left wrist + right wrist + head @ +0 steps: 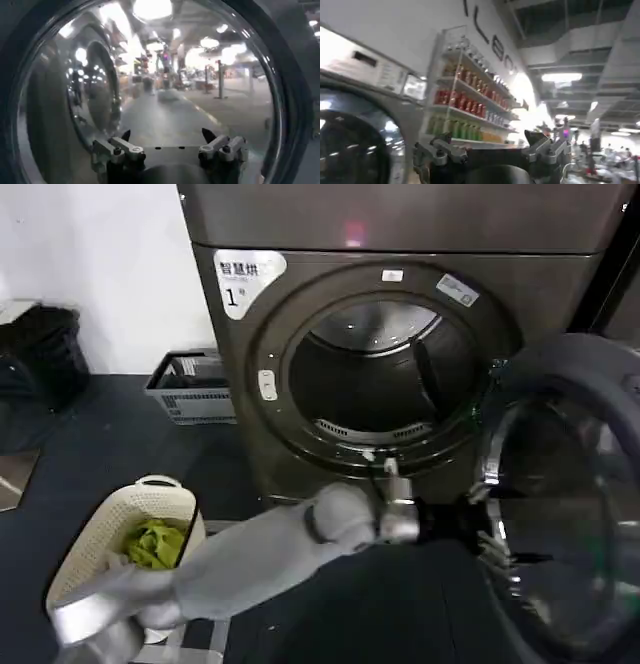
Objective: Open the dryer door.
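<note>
The left gripper [492,546], fingers spread apart and holding nothing, is just before the swung-open dryer door [565,504].

Drum mouth [375,374]: open and unblocked.
Right side: swung-out dryer door [570,494] stands in the way.
Floor left: laundry basket [130,534].

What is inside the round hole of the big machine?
Inside the dryer opening is a dark metal drum, and no clothes show in it. Its low front part is hidden by the rim. The dryer door hangs open, with the left hand by it.
</note>
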`<state>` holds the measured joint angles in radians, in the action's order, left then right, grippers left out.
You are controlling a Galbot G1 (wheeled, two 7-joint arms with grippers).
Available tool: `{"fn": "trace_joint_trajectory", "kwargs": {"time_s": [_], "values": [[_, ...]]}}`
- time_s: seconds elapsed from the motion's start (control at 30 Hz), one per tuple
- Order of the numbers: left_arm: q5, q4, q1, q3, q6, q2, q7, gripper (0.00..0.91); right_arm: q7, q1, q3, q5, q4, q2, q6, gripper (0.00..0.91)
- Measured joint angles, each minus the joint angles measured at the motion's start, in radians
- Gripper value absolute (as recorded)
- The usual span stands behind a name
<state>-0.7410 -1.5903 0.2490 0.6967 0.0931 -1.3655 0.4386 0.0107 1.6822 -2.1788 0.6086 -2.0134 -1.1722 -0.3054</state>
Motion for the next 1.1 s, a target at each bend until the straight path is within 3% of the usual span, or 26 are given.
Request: {"fn": "trace_joint_trajectory", "kwargs": {"time_s": [0.43,0.7,1.1], "values": [[0.077,0.236,-0.045,0.037,-0.05,-0.239,-0.014,0.907,-0.025,0.037,-0.125,0.003,0.033,0.03,0.004,0.907],[0.09,0.316,-0.053,0.039,-0.119,-0.244,-0.032,0.907,-0.031,0.034,-0.127,0.0,0.047,0.049,0.008,0.907],[0.095,0.337,-0.069,0.038,-0.134,-0.244,-0.066,0.907,-0.034,0.026,-0.121,-0.004,0.058,0.061,0.014,0.907]]}}
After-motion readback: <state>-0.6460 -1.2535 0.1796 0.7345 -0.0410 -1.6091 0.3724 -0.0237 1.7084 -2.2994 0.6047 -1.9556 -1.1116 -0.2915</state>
